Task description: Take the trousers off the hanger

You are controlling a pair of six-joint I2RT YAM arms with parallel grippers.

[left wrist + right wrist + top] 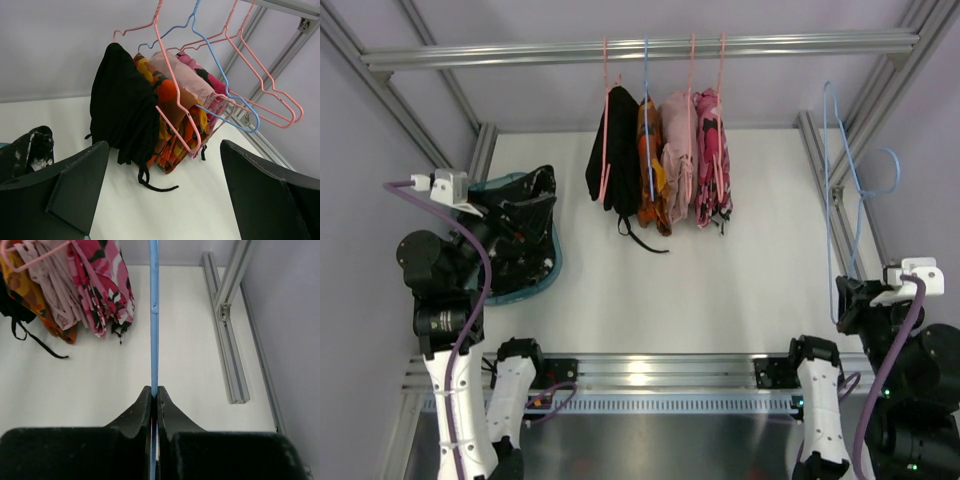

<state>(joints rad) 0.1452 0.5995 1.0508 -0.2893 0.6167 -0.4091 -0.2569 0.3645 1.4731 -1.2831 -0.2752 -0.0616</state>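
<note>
Pinching a blue hanger point(154, 315), right gripper point(155, 390) sits far right; left gripper point(164, 145) gapes.

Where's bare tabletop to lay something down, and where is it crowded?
Bare: the white table between the teal bin and the right frame rail, in front of the hanging clothes. Crowded: under the top bar, where the black trousers dangle straps, and the left edge by the bin.

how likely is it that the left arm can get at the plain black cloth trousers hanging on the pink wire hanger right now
Probably yes. The left gripper is open and faces the plain black cloth trousers, the nearest garment on its side, with only bare table between.
</note>
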